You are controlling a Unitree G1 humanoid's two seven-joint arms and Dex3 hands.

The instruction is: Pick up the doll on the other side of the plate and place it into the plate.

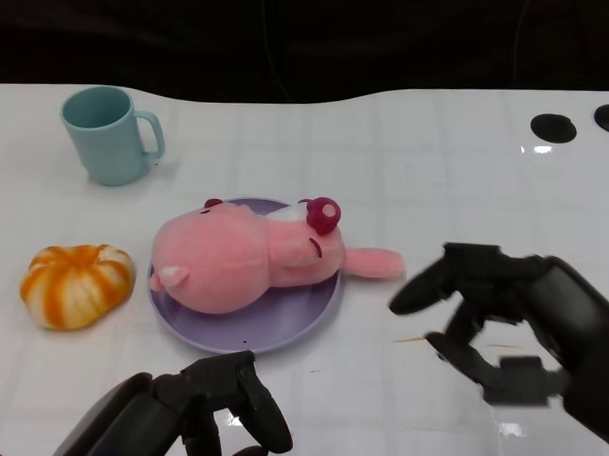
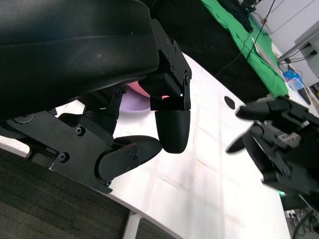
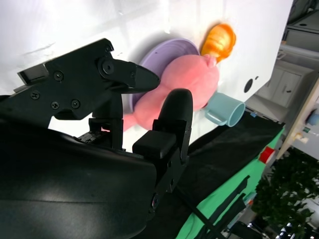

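The doll lies on the plate with one limb over its right rim, so the placing looks done, and my right hand, released and empty just right of it, need only withdraw.

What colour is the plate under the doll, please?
The plate is lilac purple, clearest in the head view.
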